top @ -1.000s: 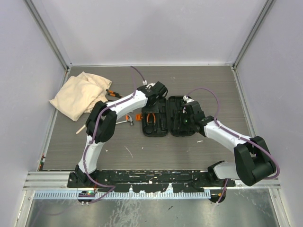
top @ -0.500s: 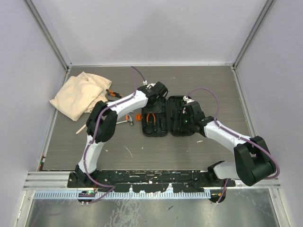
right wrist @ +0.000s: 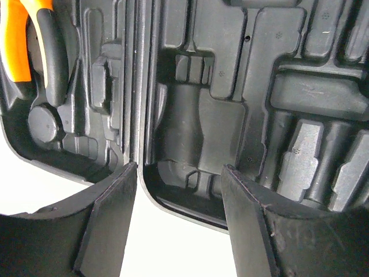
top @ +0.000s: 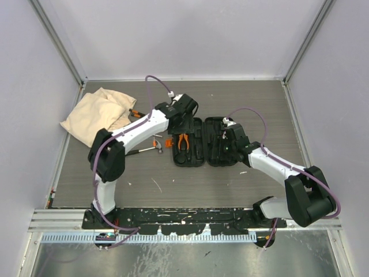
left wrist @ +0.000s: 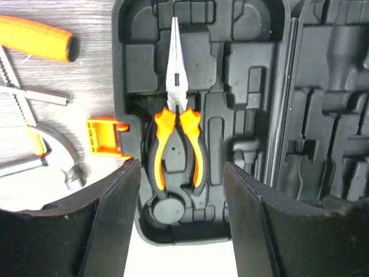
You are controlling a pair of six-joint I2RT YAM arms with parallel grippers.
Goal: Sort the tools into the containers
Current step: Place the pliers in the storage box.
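Pliers (left wrist: 176,138): orange-and-black handles, silver nose. Case (left wrist: 253,69) black, its latch (left wrist: 102,137) orange. Cloth (top: 97,115), upper left, beige. Table (top: 190,184) grey, wood-grained.

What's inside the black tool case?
One pair of orange-handled pliers lies in a slot of the left half. The other slots in view look empty. The right gripper hangs over part of the right half, so anything beneath it is hidden.

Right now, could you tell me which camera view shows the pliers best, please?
The left wrist view: the pliers lie whole in the open case, steel tips to orange handles. The top external view shows them small; the right wrist view catches only parts of both handles.
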